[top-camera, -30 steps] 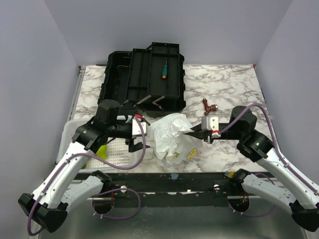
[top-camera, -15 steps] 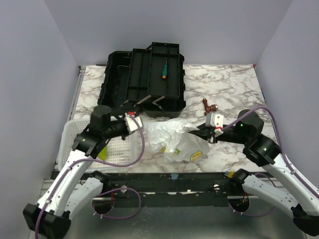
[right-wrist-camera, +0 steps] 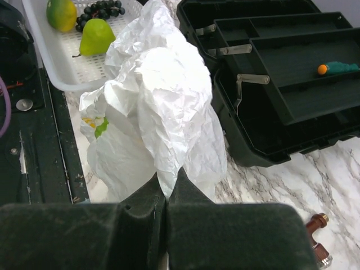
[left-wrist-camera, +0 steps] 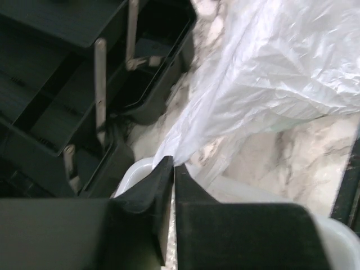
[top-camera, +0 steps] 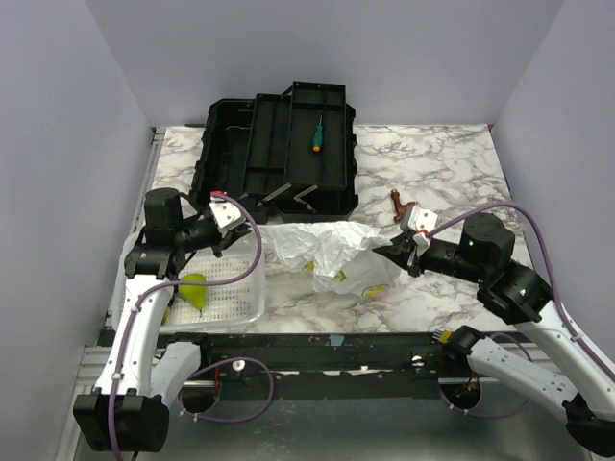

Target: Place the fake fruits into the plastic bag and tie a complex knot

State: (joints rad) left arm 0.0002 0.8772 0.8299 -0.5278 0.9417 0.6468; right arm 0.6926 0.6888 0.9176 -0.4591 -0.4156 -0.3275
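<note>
Bench (top-camera: 452,163): marble-patterned top, carrying everything listed but the bag and grippers and lying beneath both grippers.
Toolbox (top-camera: 279,144): black, lid open with trays showing; it stood on the far side of the left gripper and further from the right gripper.
Basket (top-camera: 252,305): white, perforated; it sat directly under the left gripper and well apart from the right gripper.
Plastic bag (top-camera: 327,252): white and crinkled, held up above the bench, stretched between the two grippers with one edge held by each. A yellow-green patch showed through its near side; print or fruit could not be told.
Left gripper (left-wrist-camera: 172,166): jaws pressed together on a thin edge of the plastic bag.
Right gripper (right-wrist-camera: 167,188): jaws closed tight, pinching a fold of the plastic bag.
Fake fruits (right-wrist-camera: 97,37): a green pear and a yellow-orange round one lay in the basket, below the left gripper, outside the bag.
Grapes (right-wrist-camera: 104,10): dark bunch beside the pear in the basket.
Screwdriver (top-camera: 316,134): green handle, lying in a toolbox tray, far from both grippers.
Brass fitting (top-camera: 399,204): on the bench just beyond the right gripper.
</note>
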